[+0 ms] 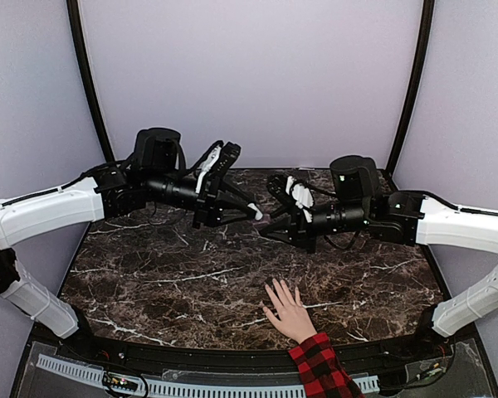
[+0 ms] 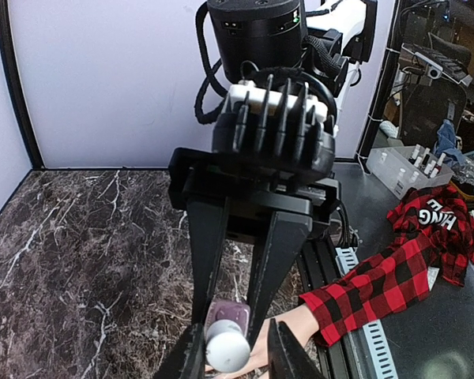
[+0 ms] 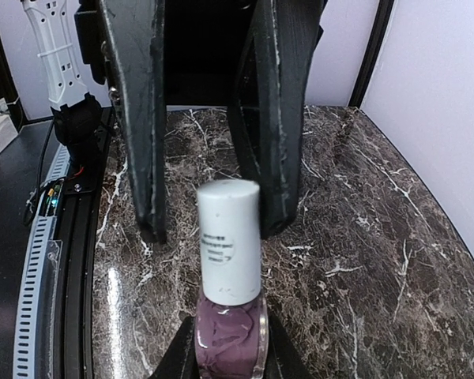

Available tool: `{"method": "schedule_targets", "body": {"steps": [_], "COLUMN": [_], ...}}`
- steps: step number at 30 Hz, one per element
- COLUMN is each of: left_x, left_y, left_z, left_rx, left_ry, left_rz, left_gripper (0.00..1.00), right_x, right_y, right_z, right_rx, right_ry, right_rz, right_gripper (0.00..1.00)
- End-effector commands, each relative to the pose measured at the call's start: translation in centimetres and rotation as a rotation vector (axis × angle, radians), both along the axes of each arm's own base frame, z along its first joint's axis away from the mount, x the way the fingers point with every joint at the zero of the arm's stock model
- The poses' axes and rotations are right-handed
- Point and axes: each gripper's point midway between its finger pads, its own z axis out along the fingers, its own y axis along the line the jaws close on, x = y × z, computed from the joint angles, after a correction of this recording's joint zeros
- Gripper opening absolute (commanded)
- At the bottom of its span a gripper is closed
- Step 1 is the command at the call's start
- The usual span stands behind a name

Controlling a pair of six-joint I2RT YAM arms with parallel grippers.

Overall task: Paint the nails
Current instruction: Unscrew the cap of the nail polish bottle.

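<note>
Beyond the hand (image 1: 289,311), the left gripper (image 1: 251,212) and right gripper (image 1: 272,227) (meeting mid-air) bar passage; bare table (image 1: 149,282) flanks the hand on both sides.

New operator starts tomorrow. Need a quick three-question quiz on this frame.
1. True or false: the right gripper is shut on the body of the purple polish bottle.
2. The left gripper has its jaws: A) on either side of the bottle's white cap; B) around a finger of the person; C) flat on the tabletop.
3. Fill in: the human hand rests on the marble table, and its sleeve is red-and-black ____.

Key: 1 true; 2 A; 3 plaid.
</note>
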Motion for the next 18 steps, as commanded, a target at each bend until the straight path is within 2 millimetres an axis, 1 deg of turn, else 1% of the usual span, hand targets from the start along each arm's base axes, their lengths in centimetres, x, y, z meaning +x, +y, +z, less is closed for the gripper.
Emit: {"method": "schedule_targets", "body": {"steps": [1, 8, 11, 13, 14, 16, 18], "left_x": [-0.86, -0.84, -0.71, -0.7, -0.7, -0.67, -0.65], "left_y": [-0.25, -0.42, -0.61, -0.7, -0.71, -0.7, -0.7], "left_z": [1.12, 0.77, 0.39, 0.25, 0.26, 0.33, 0.39], "left_rx": [-0.017, -0.005, 0.007, 0.011, 0.011, 0.01, 0.009], "left_ry": [-0.029, -0.028, -0.028, -0.028, -0.029, -0.03, -0.031], "left_rz": [-0.045, -0.046, -0.04, -0.04, -0.04, -0.037, -0.036], "left_gripper": [0.29, 0.29, 0.33, 0.34, 0.34, 0.29, 0.21], "right_x": [0.03, -0.02, -0.04, -0.04, -0.03, 0.0, -0.02], "right_y": [0.41, 0.47, 0.45, 0.48, 0.47, 0.43, 0.45], "right_z": [1.65, 1.79, 1.85, 1.73, 1.74, 1.66, 1.67], "right_rx": [0.044, 0.047, 0.048, 0.046, 0.045, 0.043, 0.044], "right_ry": [-0.024, -0.026, -0.027, -0.025, -0.024, -0.025, -0.025], "right_rz": [0.018, 0.022, 0.022, 0.024, 0.022, 0.022, 0.022], "right_gripper": [0.0, 0.0, 0.0, 0.0, 0.0, 0.0, 0.0]}}
